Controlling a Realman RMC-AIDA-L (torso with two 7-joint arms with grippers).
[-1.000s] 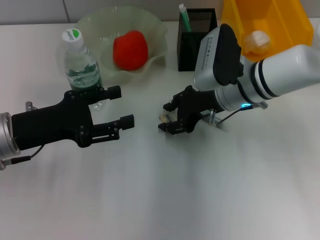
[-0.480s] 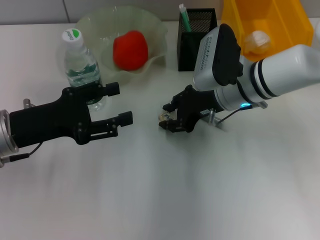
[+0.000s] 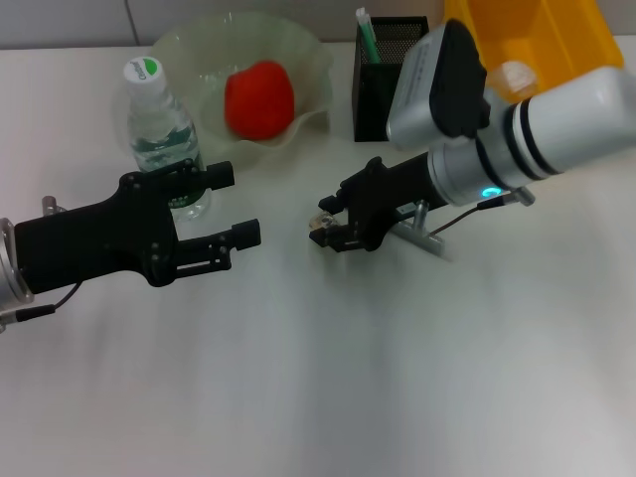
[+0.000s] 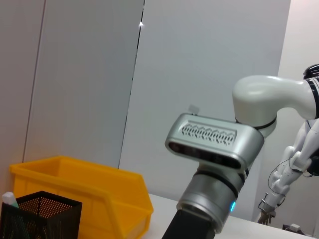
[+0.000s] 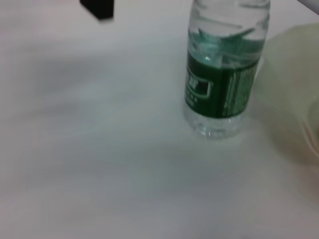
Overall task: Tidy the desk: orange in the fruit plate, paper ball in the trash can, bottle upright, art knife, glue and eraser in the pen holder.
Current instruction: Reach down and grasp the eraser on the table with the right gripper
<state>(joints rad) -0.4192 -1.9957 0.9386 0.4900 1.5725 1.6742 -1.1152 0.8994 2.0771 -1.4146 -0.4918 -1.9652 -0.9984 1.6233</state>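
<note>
1. Movement first: over the last second the right claw (image 3: 328,228) has lifted and drifted toward the back of the bench (image 3: 318,397), arm swinging up with it. It's pinched shut on a small pale thing, probably the eraser (image 3: 322,227), though it's too tiny to be sure.
2. My read is the pickup is done and the carry to the pen holder (image 3: 390,72) has started. Next comes raising it over the rim and dropping it in.
3. Left claw (image 3: 238,205) has eased back a touch toward its own side. Fingers spread wide, holding nothing, hovering just in front of the bottle (image 3: 164,134).
4. Bottle is already upright, near the fruit plate (image 3: 298,70). The red-orange fruit (image 3: 258,97) sits in the plate, so both look finished.
5. Pen holder already has a green-and-white stick poking up in one corner, which could snag the drop. Yellow bin (image 3: 556,45) stands right beside it with a paper ball (image 3: 512,78) inside.
6. A thin grey metal piece (image 3: 422,235) lies on the bench under the right arm, possibly the knife. Can't say for certain.
</note>
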